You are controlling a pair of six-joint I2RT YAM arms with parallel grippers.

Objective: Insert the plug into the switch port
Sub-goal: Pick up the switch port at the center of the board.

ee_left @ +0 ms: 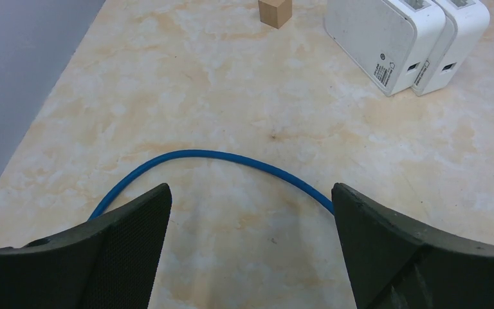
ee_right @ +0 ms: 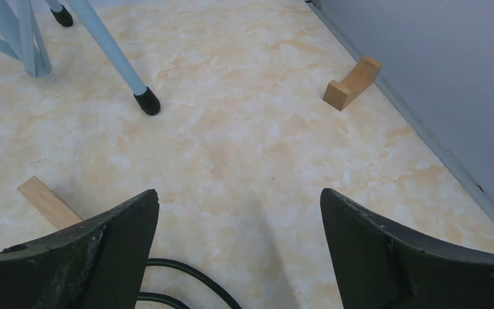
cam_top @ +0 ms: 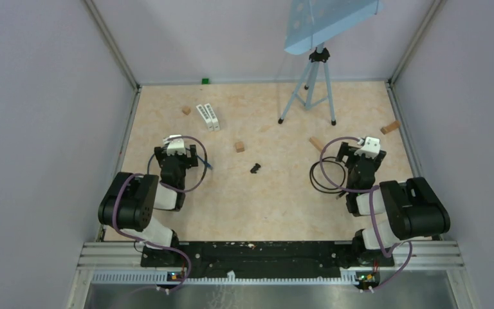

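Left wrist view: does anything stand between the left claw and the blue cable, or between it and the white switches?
Nothing visible does. The blue cable lies ahead of the open left claw; the table onward to the white switches is bare. The wooden cube stands aside.

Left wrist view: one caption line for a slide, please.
Open left claw over a curved blue cable; two white plastic boxes and a small wooden cube beyond.
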